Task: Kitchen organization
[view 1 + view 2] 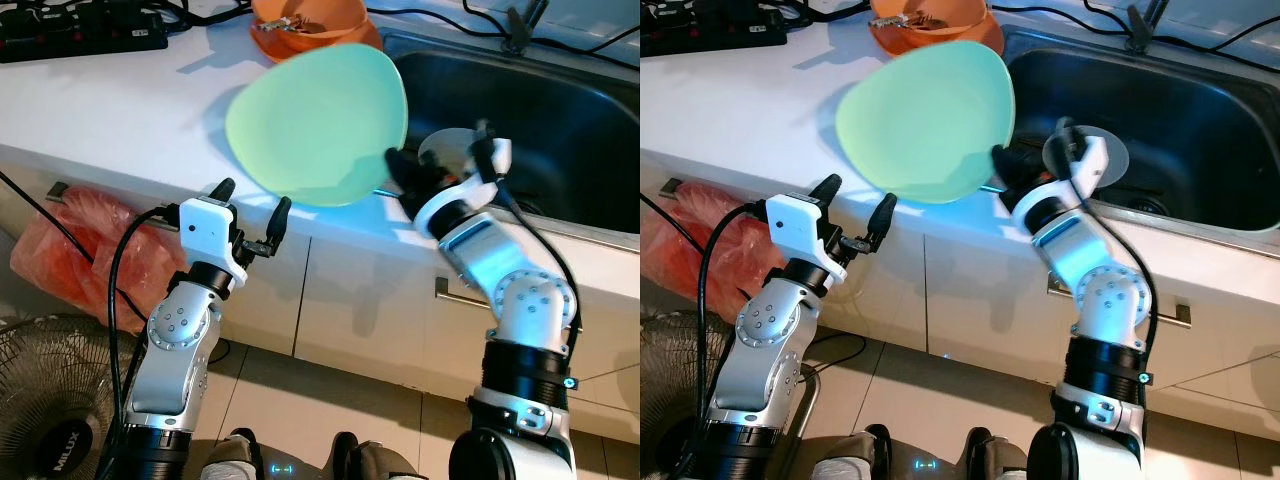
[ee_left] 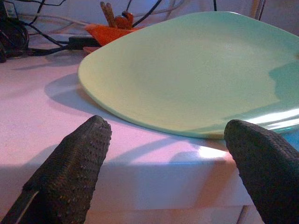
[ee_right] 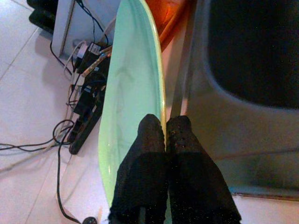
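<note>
Right gripper (image 3: pixel 164 128) is pinching the green plate (image 1: pixel 320 125) by its rim over the worktop's (image 1: pixel 110 110) front edge; stiff, slick, likely breakable; left gripper (image 1: pixel 250 205) is gaping wide, empty.

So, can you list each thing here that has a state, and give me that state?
Plate: held tilted above the counter edge, gripped at its rim.
Right gripper: shut on the plate's rim.
Left gripper: open, below the plate, holding nothing.
Orange bowl: upright on the counter, something inside.
Sink: no water seen inside.
Cabinet doors: closed.
</note>
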Robot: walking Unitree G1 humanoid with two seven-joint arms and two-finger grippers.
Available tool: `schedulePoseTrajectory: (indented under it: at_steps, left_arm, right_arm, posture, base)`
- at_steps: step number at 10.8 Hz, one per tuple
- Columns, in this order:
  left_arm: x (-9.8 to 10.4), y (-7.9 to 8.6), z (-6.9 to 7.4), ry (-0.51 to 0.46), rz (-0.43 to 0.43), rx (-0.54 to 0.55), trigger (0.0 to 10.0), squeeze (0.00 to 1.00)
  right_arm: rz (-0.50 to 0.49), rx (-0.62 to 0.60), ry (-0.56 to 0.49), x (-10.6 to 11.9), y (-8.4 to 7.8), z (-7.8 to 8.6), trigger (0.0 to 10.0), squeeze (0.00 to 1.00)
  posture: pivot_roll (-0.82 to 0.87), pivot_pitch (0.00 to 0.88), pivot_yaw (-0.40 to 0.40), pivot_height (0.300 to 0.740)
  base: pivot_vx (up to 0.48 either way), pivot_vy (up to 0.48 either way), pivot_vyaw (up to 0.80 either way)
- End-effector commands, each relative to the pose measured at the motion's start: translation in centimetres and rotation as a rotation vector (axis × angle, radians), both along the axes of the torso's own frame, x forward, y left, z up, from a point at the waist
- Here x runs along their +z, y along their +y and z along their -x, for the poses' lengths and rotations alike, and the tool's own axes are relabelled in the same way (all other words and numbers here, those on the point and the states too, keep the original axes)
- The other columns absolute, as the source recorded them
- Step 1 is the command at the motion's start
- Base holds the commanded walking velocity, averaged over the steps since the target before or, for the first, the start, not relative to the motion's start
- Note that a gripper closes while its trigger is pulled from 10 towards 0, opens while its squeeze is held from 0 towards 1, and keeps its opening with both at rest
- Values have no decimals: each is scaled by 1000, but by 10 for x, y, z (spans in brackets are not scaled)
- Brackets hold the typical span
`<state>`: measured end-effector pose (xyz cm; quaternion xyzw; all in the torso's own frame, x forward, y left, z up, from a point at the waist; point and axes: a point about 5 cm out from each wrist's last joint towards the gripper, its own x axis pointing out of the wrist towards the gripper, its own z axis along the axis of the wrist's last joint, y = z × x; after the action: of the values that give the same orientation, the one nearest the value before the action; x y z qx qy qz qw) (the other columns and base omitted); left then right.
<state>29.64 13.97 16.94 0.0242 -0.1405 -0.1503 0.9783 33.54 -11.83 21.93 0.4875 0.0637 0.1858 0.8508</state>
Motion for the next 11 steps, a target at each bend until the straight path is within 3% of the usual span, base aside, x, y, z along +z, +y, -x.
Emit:
schedulePoseTrajectory:
  at_steps: [1, 2, 3, 5, 7, 8, 11]
  left_arm:
    - [-4, -3, 0, 29, 0, -8, 10000, 0]
    - [-4, -3, 0, 29, -1, -8, 10000, 0]
    - [-4, -3, 0, 29, -1, -7, 10000, 0]
    - [-5, -2, 0, 29, -1, -6, 10000, 0]
    - [-5, -3, 0, 30, 0, -9, 10000, 0]
    - [-5, -4, -1, 33, 2, -14, 10000, 0]
    - [-5, -4, -1, 35, 2, -14, 10000, 0]
  right_arm:
    - [-34, -19, -21, 5, -4, 0, 10000, 0]
    - [-36, -17, -19, 4, -4, 0, 7333, 0]
    - [-33, -8, -17, 4, -2, 0, 0, 0]
    - [-38, -17, -8, 4, -3, 0, 0, 0]
    - [-92, -31, 9, 5, -4, -2, 0, 0]
    - [-193, -38, 90, 0, -1, -3, 0, 0]
    - [-240, -54, 129, -3, -3, -4, 0, 0]
  posture:
    - [127, 206, -91, 740]
    - [128, 205, -91, 740]
    - [128, 205, -92, 740]
    - [129, 202, -91, 740]
    - [128, 201, -90, 740]
    - [127, 199, -88, 740]
    - [128, 204, -89, 740]
  base:
    - [0, 0, 0]
    - [0, 0, 0]
    - [0, 0, 0]
    - [0, 0, 0]
    - [0, 0, 0]
    - [0, 0, 0]
    - [0, 0, 0]
